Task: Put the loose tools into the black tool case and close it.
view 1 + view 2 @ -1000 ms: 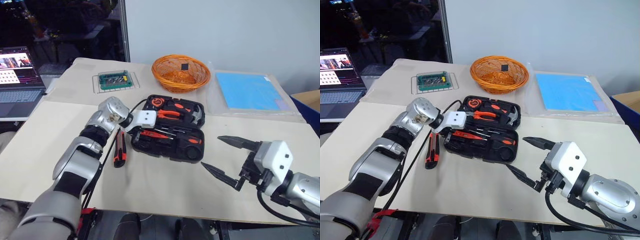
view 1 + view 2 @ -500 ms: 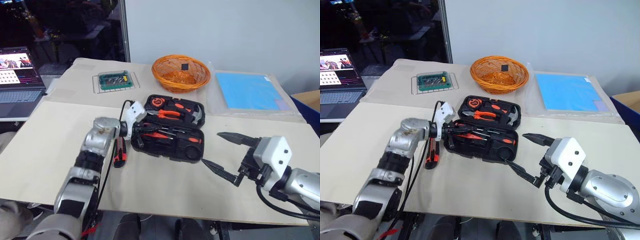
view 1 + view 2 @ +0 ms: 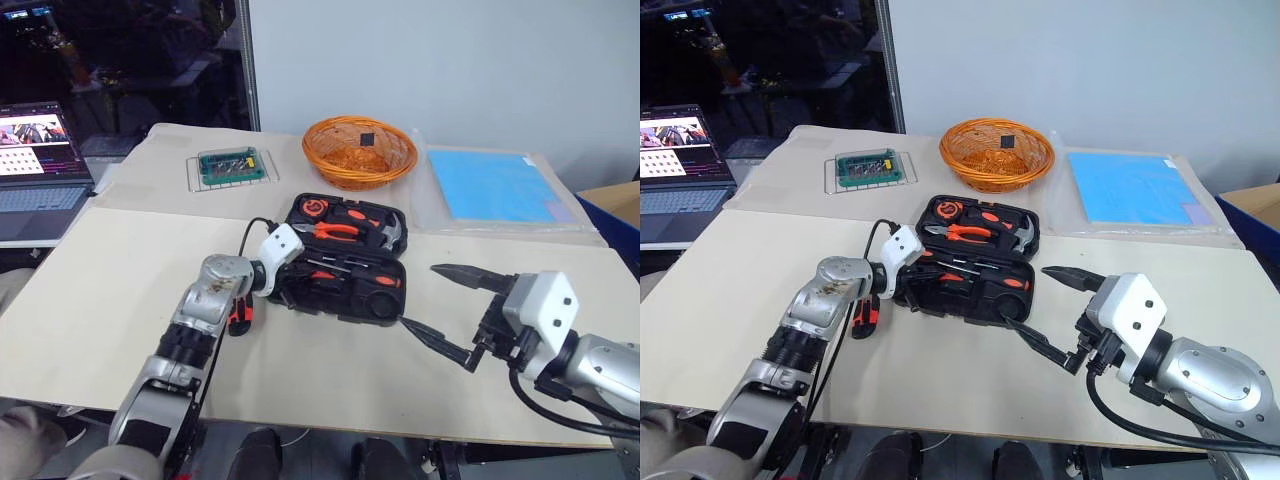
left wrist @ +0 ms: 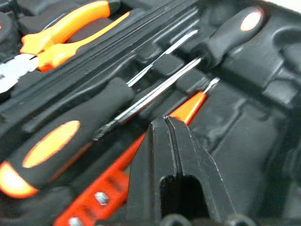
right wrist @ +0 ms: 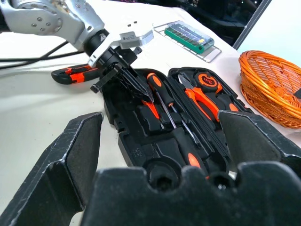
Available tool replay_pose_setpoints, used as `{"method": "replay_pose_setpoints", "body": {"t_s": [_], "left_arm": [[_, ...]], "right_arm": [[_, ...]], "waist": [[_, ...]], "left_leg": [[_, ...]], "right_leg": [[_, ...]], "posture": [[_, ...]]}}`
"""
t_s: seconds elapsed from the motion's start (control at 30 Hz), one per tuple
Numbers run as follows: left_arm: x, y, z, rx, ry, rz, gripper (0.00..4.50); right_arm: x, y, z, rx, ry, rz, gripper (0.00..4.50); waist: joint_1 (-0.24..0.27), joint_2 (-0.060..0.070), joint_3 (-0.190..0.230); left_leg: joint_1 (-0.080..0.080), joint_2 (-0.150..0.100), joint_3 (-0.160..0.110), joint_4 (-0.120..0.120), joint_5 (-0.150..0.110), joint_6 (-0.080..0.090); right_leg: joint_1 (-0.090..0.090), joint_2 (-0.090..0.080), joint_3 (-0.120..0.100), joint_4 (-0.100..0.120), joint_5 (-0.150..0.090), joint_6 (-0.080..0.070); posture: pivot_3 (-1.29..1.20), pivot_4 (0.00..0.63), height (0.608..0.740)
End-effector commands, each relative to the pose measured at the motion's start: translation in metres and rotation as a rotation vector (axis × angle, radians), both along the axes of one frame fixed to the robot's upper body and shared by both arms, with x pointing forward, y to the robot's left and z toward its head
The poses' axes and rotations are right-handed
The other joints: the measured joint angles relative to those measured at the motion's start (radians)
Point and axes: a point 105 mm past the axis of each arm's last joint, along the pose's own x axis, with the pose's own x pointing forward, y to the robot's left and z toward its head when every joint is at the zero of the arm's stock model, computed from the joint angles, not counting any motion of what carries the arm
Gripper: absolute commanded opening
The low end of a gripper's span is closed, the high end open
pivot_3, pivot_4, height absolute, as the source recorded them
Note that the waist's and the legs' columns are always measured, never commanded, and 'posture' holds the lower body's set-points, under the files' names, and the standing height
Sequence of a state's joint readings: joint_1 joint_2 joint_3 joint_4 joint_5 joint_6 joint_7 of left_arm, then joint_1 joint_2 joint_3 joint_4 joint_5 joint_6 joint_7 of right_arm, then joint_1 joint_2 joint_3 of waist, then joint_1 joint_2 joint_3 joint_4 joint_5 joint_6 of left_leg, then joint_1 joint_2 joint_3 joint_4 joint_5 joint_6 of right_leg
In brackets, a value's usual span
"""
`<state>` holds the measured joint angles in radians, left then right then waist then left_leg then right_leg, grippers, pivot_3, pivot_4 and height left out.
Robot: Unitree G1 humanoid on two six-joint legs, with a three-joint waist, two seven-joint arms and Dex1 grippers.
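**Left gripper closed over the open case, knife partly hidden**

You see the black tool case [image 3: 345, 270] lying open on the table [image 3: 90, 290], with 2 black-and-orange screwdrivers [image 5: 162, 101] and the slim orange tester [image 4: 181, 109] already in its near half. Your left gripper [image 4: 165, 123] has its fingers pressed together, empty, tips just above the tester. The utility knife [image 5: 75, 73] lies beside the case's left edge, mostly hidden behind the left wrist. Your right gripper [image 3: 452, 310] hangs spread wide, well apart from the case.
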<state>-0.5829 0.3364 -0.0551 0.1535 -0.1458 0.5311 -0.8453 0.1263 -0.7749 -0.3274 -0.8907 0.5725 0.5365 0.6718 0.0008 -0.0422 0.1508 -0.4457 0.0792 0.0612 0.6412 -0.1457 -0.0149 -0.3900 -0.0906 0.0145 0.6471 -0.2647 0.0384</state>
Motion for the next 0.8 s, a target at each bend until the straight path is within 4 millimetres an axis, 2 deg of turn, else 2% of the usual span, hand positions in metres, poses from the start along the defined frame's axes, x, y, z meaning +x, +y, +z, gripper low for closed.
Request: {"method": "replay_pose_setpoints", "body": {"t_s": [0.03, 0.13, 0.23, 0.33, 0.53, 0.8], "left_arm": [[-0.006, 0.033, 0.056, -0.123, -0.118, 0.196, 1.06], [-0.026, 0.059, 0.056, -0.109, -0.064, 0.381, 2.23], [-0.043, 0.064, 0.048, -0.092, 0.011, 0.457, 3.30], [-0.067, 0.070, 0.026, -0.011, 0.137, 0.560, 4.36], [-0.089, 0.069, -0.003, 0.120, 0.246, 0.622, 4.36], [-0.090, 0.078, -0.034, 0.192, 0.301, 0.735, 4.36]], "right_arm": [[0.002, 0.002, 0.006, 0.001, -0.026, 0.038, 4.50], [0.006, 0.003, 0.007, 0.008, -0.018, 0.066, 4.50], [0.009, 0.003, 0.006, 0.009, -0.011, 0.086, 4.50], [0.013, 0.005, 0.005, 0.007, 0.009, 0.129, 4.50], [0.017, 0.005, 0.007, -0.008, 0.018, 0.163, 4.50], [0.017, 0.005, 0.009, -0.021, 0.017, 0.170, 4.50]], "waist": [[0.000, 0.000, 0.000], [-0.007, 0.000, 0.000], [-0.004, 0.000, 0.000], [0.002, -0.001, 0.000], [0.005, -0.001, 0.001], [0.009, -0.001, 0.001]], "left_leg": [[0.000, 0.000, 0.000, 0.000, 0.000, 0.000], [0.001, -0.001, 0.000, 0.000, 0.000, 0.000], [0.001, -0.001, 0.000, -0.001, -0.001, 0.001], [0.001, -0.002, -0.001, -0.001, -0.001, 0.000], [0.001, -0.002, -0.002, -0.001, -0.001, 0.000], [0.001, -0.002, -0.001, -0.001, -0.002, -0.002]], "right_leg": [[0.000, 0.000, 0.000, 0.000, 0.001, 0.001], [0.001, 0.000, 0.000, -0.001, 0.002, 0.005], [0.001, 0.000, 0.000, -0.001, 0.001, 0.006], [0.001, 0.000, 0.000, -0.001, 0.000, 0.004], [0.001, -0.001, 0.000, -0.001, -0.006, 0.005], [0.001, -0.001, 0.000, -0.002, -0.003, -0.001]], "posture": [[0.00, 0.150, 0.740], [0.00, 0.150, 0.740], [0.00, 0.150, 0.740], [0.00, 0.150, 0.740], [0.00, 0.150, 0.740], [0.00, 0.150, 0.740]]}}
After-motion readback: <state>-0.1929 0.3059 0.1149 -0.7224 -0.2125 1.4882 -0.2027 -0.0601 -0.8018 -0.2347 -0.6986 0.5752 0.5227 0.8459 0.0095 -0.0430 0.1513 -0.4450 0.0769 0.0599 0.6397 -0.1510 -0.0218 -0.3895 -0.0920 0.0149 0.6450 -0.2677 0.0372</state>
